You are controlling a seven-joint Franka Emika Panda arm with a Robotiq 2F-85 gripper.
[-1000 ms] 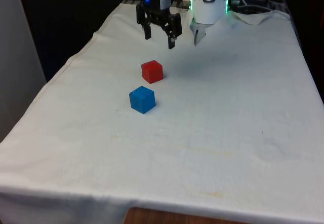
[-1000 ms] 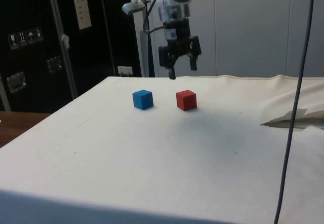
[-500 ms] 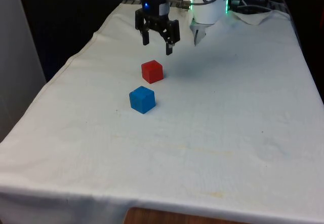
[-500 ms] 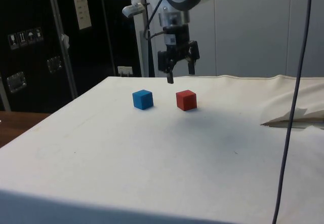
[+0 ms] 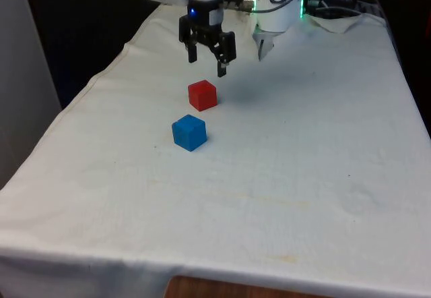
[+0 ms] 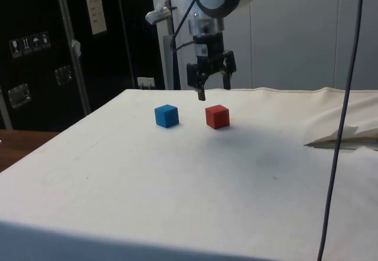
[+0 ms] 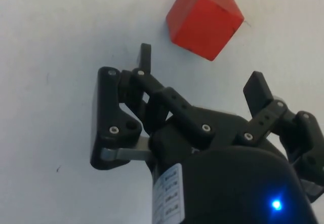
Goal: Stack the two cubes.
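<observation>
Tool (image 5: 207,63) hangs in the air with its fingers spread apart, gripping nothing. It sits above and just behind the red cube (image 5: 202,95), on the robot's side of it. In the side view the tool (image 6: 212,89) is above the red cube (image 6: 217,117) and slightly toward the blue cube (image 6: 166,116). Wrist view: red cube (image 7: 203,21) lies ahead of the fingertips, off toward one finger, turned at an angle to the finger line.

Both cubes rest on the desk (image 5: 303,150), near each other but apart, not touching. The blue cube (image 5: 189,133) is nearer the front camera, slightly to the front view's left of the red one. Neither is lifted, so stacking is not yet begun.

Step in hand, judged: reach for the red cube, likely the pick. To do it well, centre the tool over the cube so it sits between both fingers, turn the wrist so the fingers meet flat faces rather than corners, then come straight down with the fingers kept wide. Grip low enough that it won't pivot. Risk: one fingertip lands on top of the cube or nudges it across the cloth.

Containers: none on the desk, just two loose cubes on the white cloth.
</observation>
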